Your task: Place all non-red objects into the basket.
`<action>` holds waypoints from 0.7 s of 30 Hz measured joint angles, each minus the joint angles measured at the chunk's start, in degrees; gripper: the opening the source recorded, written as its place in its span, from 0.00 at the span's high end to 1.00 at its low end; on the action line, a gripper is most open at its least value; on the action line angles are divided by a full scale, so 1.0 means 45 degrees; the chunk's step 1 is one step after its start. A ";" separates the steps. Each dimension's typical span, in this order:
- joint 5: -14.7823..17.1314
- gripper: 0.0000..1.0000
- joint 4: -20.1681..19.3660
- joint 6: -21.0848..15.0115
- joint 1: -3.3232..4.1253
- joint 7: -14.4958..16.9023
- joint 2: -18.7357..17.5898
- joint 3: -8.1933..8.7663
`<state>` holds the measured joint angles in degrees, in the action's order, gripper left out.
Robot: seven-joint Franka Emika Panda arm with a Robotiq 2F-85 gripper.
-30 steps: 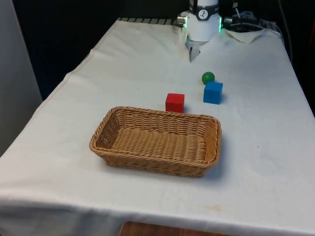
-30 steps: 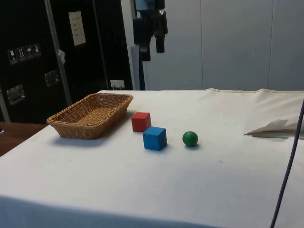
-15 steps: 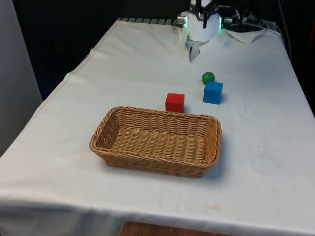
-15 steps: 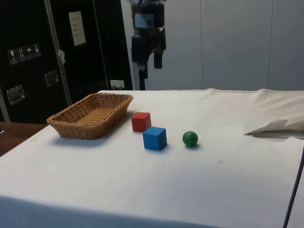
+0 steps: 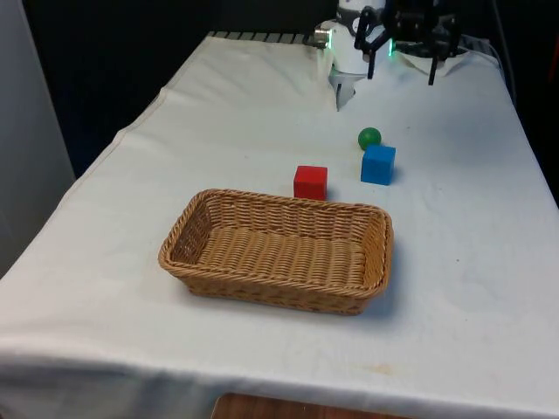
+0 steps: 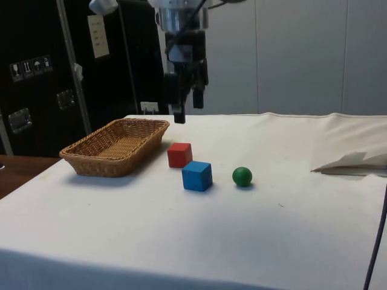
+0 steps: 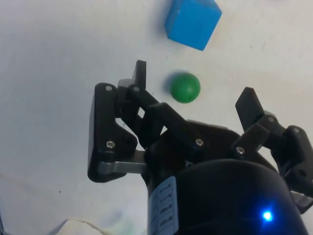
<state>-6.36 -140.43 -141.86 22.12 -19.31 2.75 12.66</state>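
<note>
Spread-fingered hand (image 7: 194, 98) above green ball (image 7: 185, 87), beside blue cube (image 7: 192, 22)

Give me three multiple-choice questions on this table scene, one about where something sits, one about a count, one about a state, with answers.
1. Where is the red cube?
A. inside the basket
B. on the cloth beside the basket
C. on top of the blue cube

2. How many things lie in the basket?
A. none
B. one
C. two

3. How is the gripper?
A. shut on the ball
B. shut on nothing
C. open, above the table

Answers: 1 B, it rests just outside the rim. 2 A, bare wicker inside. 3 C, the fingers stand apart with the green ball below them.
</note>
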 measured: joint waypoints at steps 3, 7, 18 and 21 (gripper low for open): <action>0.0102 0.00 -0.0089 -0.0382 -0.0076 0.0242 -0.0280 0.0051; 0.0242 0.00 -0.0102 -0.0866 -0.0166 0.0662 -0.0713 0.0153; 0.1108 0.00 -0.0166 -0.1872 -0.0369 0.2075 -0.1541 0.0204; 0.1197 0.00 -0.0166 -0.1897 -0.0407 0.2215 -0.1566 0.0204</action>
<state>-0.97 -141.18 -150.40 20.28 -9.34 -4.30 13.58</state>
